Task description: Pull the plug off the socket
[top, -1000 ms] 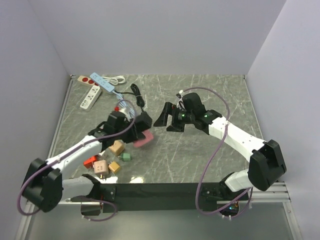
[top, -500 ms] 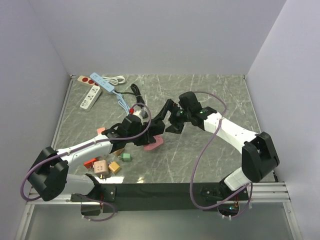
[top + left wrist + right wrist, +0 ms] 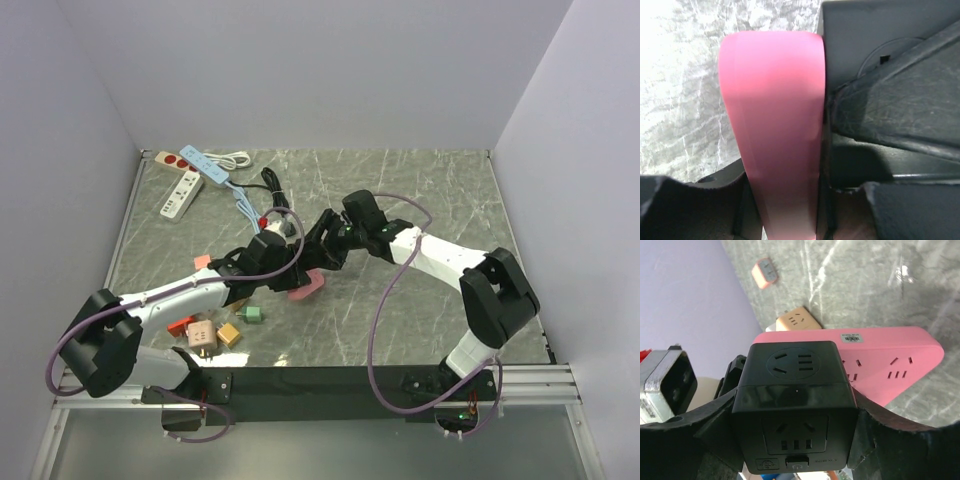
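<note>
Pink power strip (image 3: 890,355): you find the socket strip at the middle of the table (image 3: 420,300), between the two arms. Its free end points to the near right.
Black cube plug (image 3: 795,405): it sits plugged into the face of the pink power strip, with its own outlets facing the right wrist camera.
Left gripper (image 3: 296,272): it is clamped on the pink power strip. In your left wrist view the strip runs up the middle of the frame from between the jaws.
Right gripper (image 3: 796,397): its fingers (image 3: 715,427) press against both sides of the black cube plug, a fairly wide hold.
In the way: the two grippers crowd each other at the strip. A black body fills the right half of the left wrist view, so you get little sight of the joint from there.
Near the strip: a tan adapter (image 3: 797,319) lies just left of it and a salmon adapter (image 3: 765,272) farther off.
Near left of the table: a green adapter (image 3: 253,314), a beige adapter (image 3: 200,336) and a red adapter (image 3: 182,324) lie loose beside the left arm.
Far left corner: a blue power strip (image 3: 205,165) and a white power strip (image 3: 180,193) lie well apart from the work, with a white cable (image 3: 236,158) and a black cable (image 3: 272,186) beside them.
</note>
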Tool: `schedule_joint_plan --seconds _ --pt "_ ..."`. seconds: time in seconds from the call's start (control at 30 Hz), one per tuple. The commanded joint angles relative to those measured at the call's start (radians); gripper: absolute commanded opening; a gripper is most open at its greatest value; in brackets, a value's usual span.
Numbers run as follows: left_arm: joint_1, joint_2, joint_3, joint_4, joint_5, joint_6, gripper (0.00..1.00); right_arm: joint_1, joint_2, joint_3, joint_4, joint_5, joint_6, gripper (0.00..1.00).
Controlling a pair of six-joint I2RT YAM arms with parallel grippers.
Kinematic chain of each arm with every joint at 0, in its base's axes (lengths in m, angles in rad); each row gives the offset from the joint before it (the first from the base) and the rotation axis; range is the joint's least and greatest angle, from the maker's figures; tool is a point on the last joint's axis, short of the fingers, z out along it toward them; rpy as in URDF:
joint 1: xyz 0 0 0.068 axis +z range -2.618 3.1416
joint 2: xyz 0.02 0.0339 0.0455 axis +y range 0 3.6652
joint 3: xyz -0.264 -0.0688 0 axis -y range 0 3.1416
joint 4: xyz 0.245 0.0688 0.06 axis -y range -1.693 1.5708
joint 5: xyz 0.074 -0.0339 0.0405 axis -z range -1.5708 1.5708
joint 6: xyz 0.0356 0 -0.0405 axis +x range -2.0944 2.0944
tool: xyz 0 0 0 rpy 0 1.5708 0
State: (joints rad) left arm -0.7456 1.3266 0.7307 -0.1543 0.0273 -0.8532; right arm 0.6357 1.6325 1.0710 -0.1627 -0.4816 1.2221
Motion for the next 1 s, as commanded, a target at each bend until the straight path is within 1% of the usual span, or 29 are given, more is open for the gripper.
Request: schedule_joint_plan --seconds 0.0,0.03,0.1,0.13,0.17,0.23,0.27,0.33,0.37,0.4,0.47,0.53,0.57,0.63,0.73,0.9,0.93,0.97 --pt "0.008 -0.024 0.015 0.084 -0.024 0.009 0.0 -0.022 -0.046 -0.04 0.136 -0.087 0.01 0.0" --pt "0.018 -0.027 0.001 0.088 -0.024 0.006 0.0 -0.051 -0.065 -0.051 0.146 -0.098 0.005 0.0" --pt "0.08 -0.03 -0.056 0.119 -0.017 -0.007 0.0 -0.085 -0.117 -0.069 0.143 -0.133 -0.036 0.0" --pt "0.107 -0.033 -0.076 0.128 0.012 -0.013 0.0 -0.128 -0.149 -0.069 0.114 -0.149 -0.056 0.0" --pt "0.159 -0.038 -0.112 0.146 0.029 -0.015 0.0 -0.149 -0.167 -0.074 0.101 -0.17 -0.077 0.0" --pt "0.201 -0.058 -0.142 0.147 0.048 -0.004 0.0 -0.218 -0.212 -0.083 0.062 -0.227 -0.137 0.0" --pt "0.239 -0.064 -0.157 0.147 0.054 0.0 0.0 -0.247 -0.226 -0.086 0.046 -0.239 -0.156 0.0" --pt "0.267 -0.085 -0.16 0.138 0.066 0.02 0.0 -0.292 -0.266 -0.094 -0.012 -0.267 -0.222 0.0" --pt "0.285 -0.092 -0.154 0.131 0.068 0.028 0.0 -0.342 -0.276 -0.094 -0.036 -0.265 -0.246 0.0" --pt "0.29 -0.101 -0.149 0.116 0.063 0.032 0.0 -0.364 -0.287 -0.1 -0.061 -0.265 -0.289 0.0" --pt "0.301 -0.113 -0.123 0.096 0.054 0.048 0.0 -0.43 -0.31 -0.114 -0.103 -0.288 -0.329 0.0" --pt "0.308 -0.099 -0.105 0.07 0.056 0.062 0.0 -0.465 -0.312 -0.115 -0.149 -0.316 -0.36 0.0" --pt "0.311 -0.09 -0.085 0.061 0.06 0.068 0.0 -0.473 -0.309 -0.106 -0.168 -0.336 -0.396 0.0" --pt "0.311 -0.063 -0.065 0.038 0.065 0.078 0.0 -0.478 -0.304 -0.069 -0.239 -0.325 -0.427 0.0" --pt "0.313 -0.055 -0.044 0.029 0.054 0.079 0.0 -0.478 -0.316 -0.066 -0.247 -0.33 -0.431 0.0" --pt "0.313 -0.035 0.018 0.007 0.045 0.071 0.0 -0.481 -0.349 -0.124 -0.169 -0.305 -0.356 0.0" --pt "0.31 -0.033 0.03 0.012 0.058 0.059 0.0 -0.472 -0.355 -0.137 -0.141 -0.292 -0.331 0.0" --pt "0.308 -0.03 0.036 0.028 0.068 0.051 0.0 -0.459 -0.355 -0.152 -0.102 -0.281 -0.27 0.0"
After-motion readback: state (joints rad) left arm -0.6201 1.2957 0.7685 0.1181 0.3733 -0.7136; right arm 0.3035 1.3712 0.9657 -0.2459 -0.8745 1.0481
